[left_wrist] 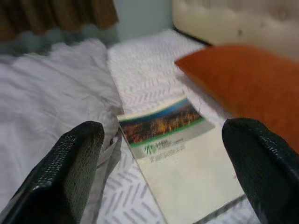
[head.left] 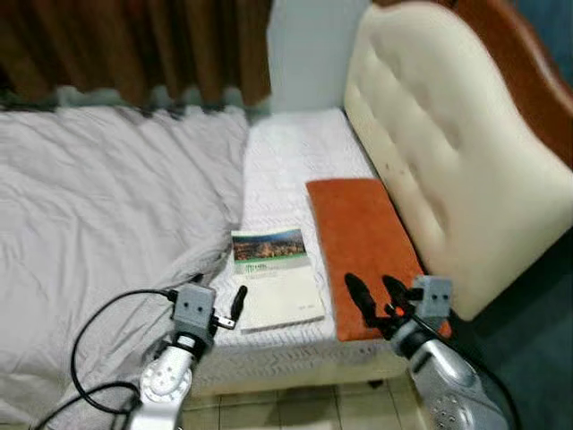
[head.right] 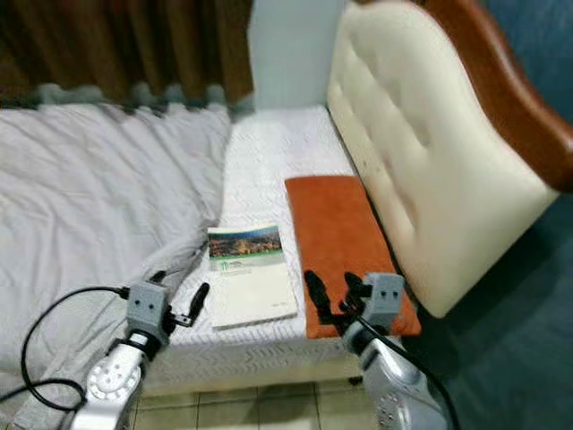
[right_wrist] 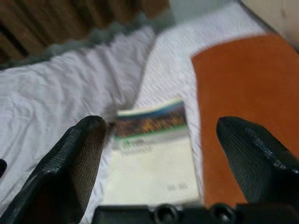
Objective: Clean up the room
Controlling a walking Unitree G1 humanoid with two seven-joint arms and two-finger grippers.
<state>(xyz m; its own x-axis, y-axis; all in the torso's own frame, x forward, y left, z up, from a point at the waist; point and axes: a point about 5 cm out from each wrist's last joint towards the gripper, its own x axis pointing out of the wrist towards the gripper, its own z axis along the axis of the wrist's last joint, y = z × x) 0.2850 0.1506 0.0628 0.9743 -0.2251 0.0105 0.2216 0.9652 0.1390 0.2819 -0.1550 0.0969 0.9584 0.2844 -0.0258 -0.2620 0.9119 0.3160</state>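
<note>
Booklet point(head.left: 274, 278) lies flat on the bed point(head.left: 295, 152), on the white patterned mattress sheet nr the foot-side edge facing the robot, w/ its photo-band cover end toward the curtain. Just beside it on the headboard side is a flat orange pillow point(head.left: 363, 246), apart from the booklet by a thin strip of sheet. On the other side the grey duvet point(head.left: 107, 206) is rumpled, its edge touching or nearly touching the booklet's corner; can't tell which.

Left tool point(head.left: 224, 309) hovers at the bed edge just short of the booklet, fingers spread wide, nothing in it. Right tool point(head.left: 376, 300) sits over the near end of the orange pillow, also wide apart and empty.

Progress, as I judge it: early. Booklet not picked up, duvet not straightened, pillow untouched; likely all 3 left to do.

Room: open sheet beyond the booklet toward the curtain point(head.left: 134, 45) and wall. Cream padded headboard point(head.left: 448, 143) crowds the right arm's side. Black cable point(head.left: 98, 331) loops by the left arm and could snag. Tiled floor point(head.left: 286, 408) below the bed edge.
</note>
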